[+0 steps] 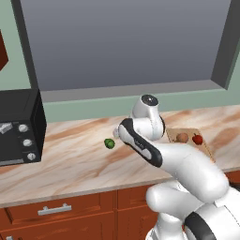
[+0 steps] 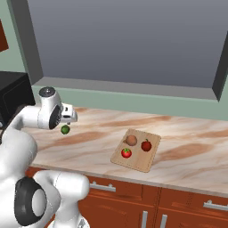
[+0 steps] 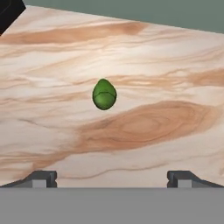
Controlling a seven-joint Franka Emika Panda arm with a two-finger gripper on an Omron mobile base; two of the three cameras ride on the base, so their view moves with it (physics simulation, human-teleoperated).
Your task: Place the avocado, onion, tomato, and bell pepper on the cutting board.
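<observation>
Gripper (image 3: 112, 179) jaws wide apart, empty, above marble counter (image 3: 166, 57) | avocado (image 3: 104, 94) ahead of fingertips, lying alone on counter, untouched | cutting board (image 2: 136, 150) well off to gripper's right, bearing onion (image 2: 131, 140), tomato (image 2: 126, 152), bell pepper (image 2: 146, 145)
</observation>
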